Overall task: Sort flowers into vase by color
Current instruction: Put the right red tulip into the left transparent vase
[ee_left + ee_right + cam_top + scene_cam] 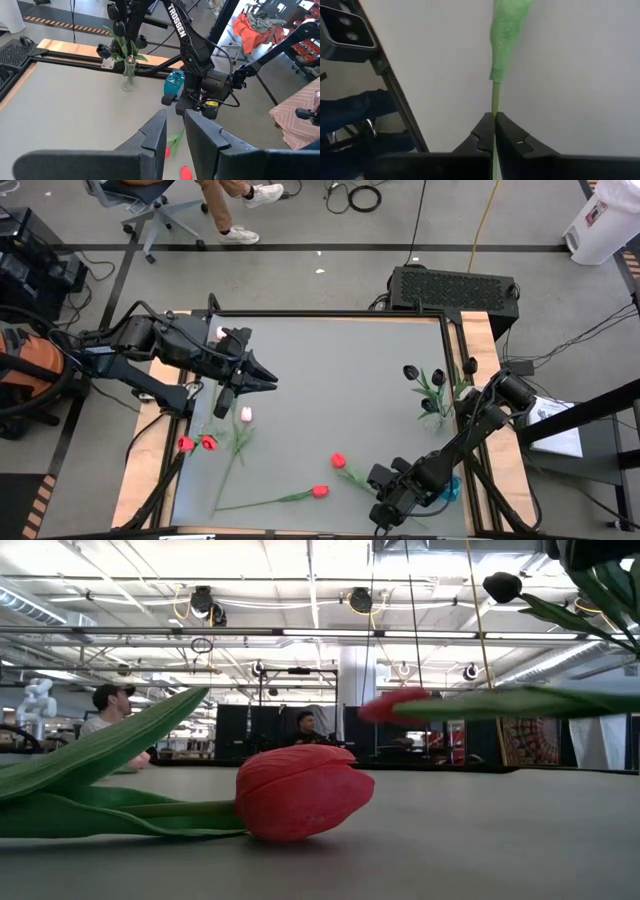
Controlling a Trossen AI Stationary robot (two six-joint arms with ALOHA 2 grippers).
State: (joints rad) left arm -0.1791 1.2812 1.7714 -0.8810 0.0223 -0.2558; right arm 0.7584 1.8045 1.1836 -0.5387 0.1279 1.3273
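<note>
At the near right of the grey table (330, 380), the right gripper (494, 131) is clenched on the thin green stem (495, 100) of an artificial tulip, its jaws pinching the bare stalk just below where the leaf sheath widens. From above, this gripper (385, 502) sits low by the near edge, and the stem seems to run up-left to a small red tulip head (338, 461) held up off the table, though the overhead picture does not make that link certain.

To do this step well, lift straight up before swinging, so the leaves stay clear of the surface, and keep the stalk from twisting in the pinch; it is slim and probably slippery. A small teal-blue vase (174, 83) stands just beside the right arm, and the clear glass vase of black tulips (434, 392) stands at the far right; red likely belongs in the former, entered stem-end first.

The left gripper (262, 377) hovers over the left middle, fingers slightly parted and holding nothing. Other red tulips (196, 444), a pink tulip (245, 414) and a long-stemmed red tulip (319, 491) lie on the table.
</note>
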